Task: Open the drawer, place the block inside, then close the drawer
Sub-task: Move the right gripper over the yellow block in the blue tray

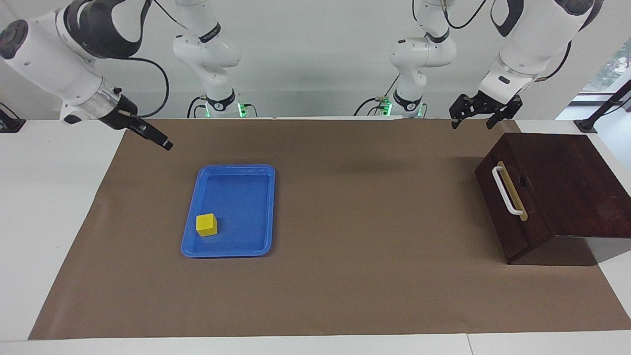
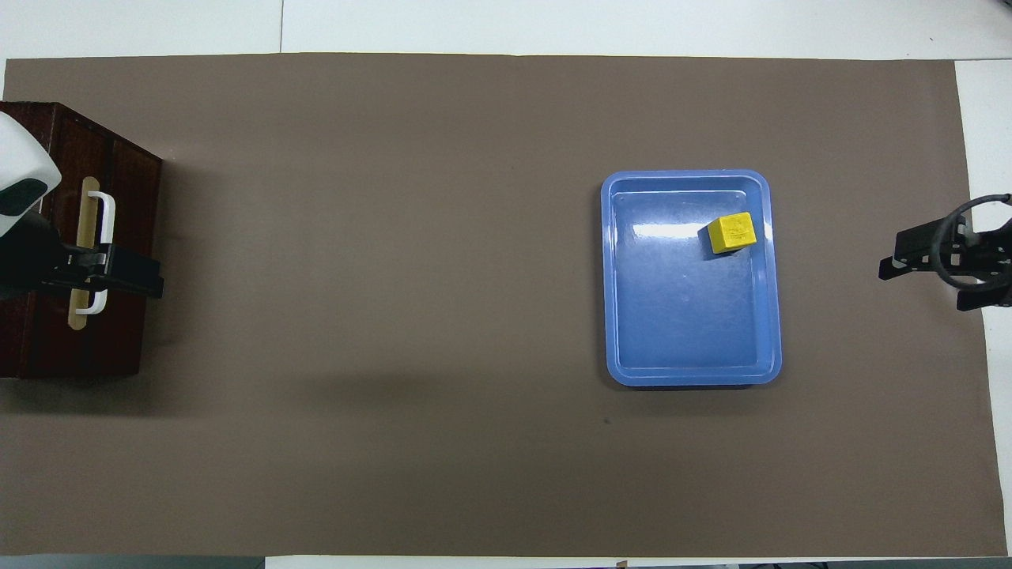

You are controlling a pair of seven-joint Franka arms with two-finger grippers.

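The right gripper [image 1: 165, 144] hung over the brown mat [image 1: 369, 276] near the middle of its edge at the right arm's end. It was seen edge-on in the facing view, and from overhead its jaws stood wide with nothing between them. The blue tray [image 1: 231, 168] lay on the mat well apart from those jaws. The yellow block [image 1: 206, 225] sat in it, close against the tray wall at the right arm's end and in the half farther from the robots.

The left gripper [image 1: 472, 122] was also raised, jaws wide and empty, over the mat's edge just beside the dark wooden box [image 1: 567, 182]. The drawer [image 1: 512, 231] sat flush in the box, shut, and its white bar handle [image 1: 507, 191] was well clear of the jaws. From overhead the gripper seemed to lie across the handle, but the facing view showed it up in the air and apart.

Nothing of the task looked done: the drawer was unopened and the block was not yet picked up.

The likely troubles were these:
- With so little room between block and tray wall, a finger could land on the rim, tip the tray or push the block aside.
- Nothing visibly held the box down, so a pull on the handle might drag the whole box instead of sliding the drawer out.
- A grip set crooked on the thin bar could slip off it.
- If the block were brought over before the drawer stood fully open, it would land on the box top.
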